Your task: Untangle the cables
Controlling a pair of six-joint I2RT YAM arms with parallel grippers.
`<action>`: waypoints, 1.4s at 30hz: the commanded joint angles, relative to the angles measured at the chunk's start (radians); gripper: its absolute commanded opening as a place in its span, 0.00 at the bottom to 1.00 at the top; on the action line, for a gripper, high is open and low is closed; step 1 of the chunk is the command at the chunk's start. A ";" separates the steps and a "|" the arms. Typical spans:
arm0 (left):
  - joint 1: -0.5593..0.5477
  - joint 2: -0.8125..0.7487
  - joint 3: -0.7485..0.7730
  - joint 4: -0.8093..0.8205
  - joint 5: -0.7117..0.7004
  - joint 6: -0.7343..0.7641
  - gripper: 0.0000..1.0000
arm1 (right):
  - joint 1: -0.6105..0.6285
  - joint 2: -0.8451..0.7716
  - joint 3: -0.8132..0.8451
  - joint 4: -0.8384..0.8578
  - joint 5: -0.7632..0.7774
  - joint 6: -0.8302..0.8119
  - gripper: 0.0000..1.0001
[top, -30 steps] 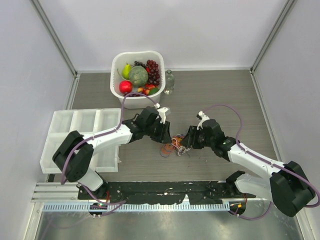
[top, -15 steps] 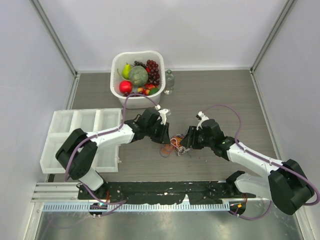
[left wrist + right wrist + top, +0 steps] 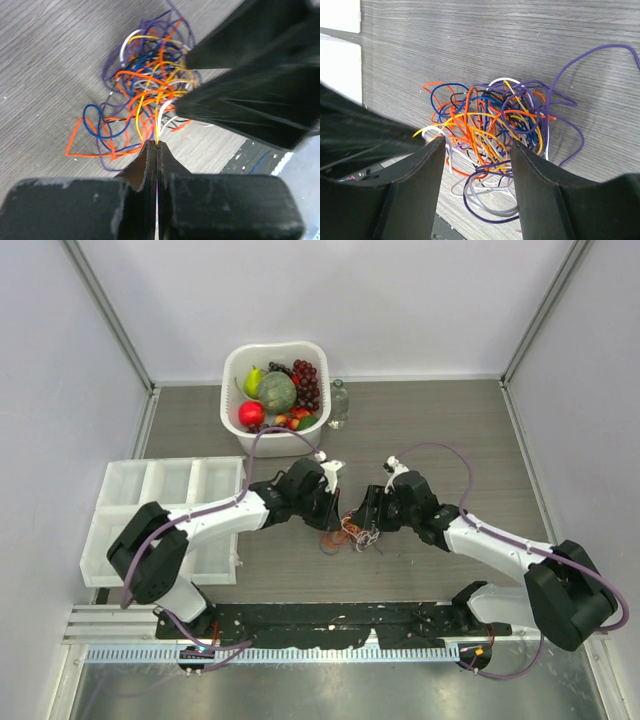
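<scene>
The cables [image 3: 350, 533] are a small tangle of orange, purple, blue, yellow and white wires on the grey table between the two arms. My left gripper [image 3: 336, 516] is at the tangle's left side. In the left wrist view it [image 3: 157, 146] is shut on a yellow wire that runs up into the tangle [image 3: 150, 95]. My right gripper [image 3: 366, 520] is at the tangle's right side. In the right wrist view it [image 3: 477, 150] is open, with its fingers [image 3: 415, 190] on either side of the tangle's near part [image 3: 495, 125]. This gripper holds nothing.
A white basket [image 3: 232, 368] of fruit stands at the back, with a small clear bottle [image 3: 338, 403] beside it. A white compartment tray [image 3: 160, 482] lies at the left. A black strip [image 3: 330, 618] runs along the near edge.
My right gripper has moved left, closer onto the tangle. My left gripper has barely moved and has closed on the wire.
</scene>
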State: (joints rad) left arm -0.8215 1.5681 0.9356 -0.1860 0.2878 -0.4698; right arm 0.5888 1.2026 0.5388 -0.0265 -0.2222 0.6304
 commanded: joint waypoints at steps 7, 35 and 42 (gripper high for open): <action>-0.053 -0.224 0.127 0.025 0.134 -0.004 0.00 | 0.045 0.107 0.041 0.065 0.156 0.025 0.42; -0.073 -0.494 0.382 -0.190 -0.159 0.043 0.35 | 0.025 -0.198 0.055 -0.199 0.339 -0.070 0.70; -0.071 -0.510 0.135 -0.066 -0.144 -0.015 0.70 | 0.026 -0.115 0.150 -0.142 0.238 -0.250 0.70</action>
State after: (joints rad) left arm -0.8902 1.1049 1.1343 -0.3065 0.1474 -0.4576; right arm 0.6174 1.0138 0.6209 -0.2100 0.1116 0.5209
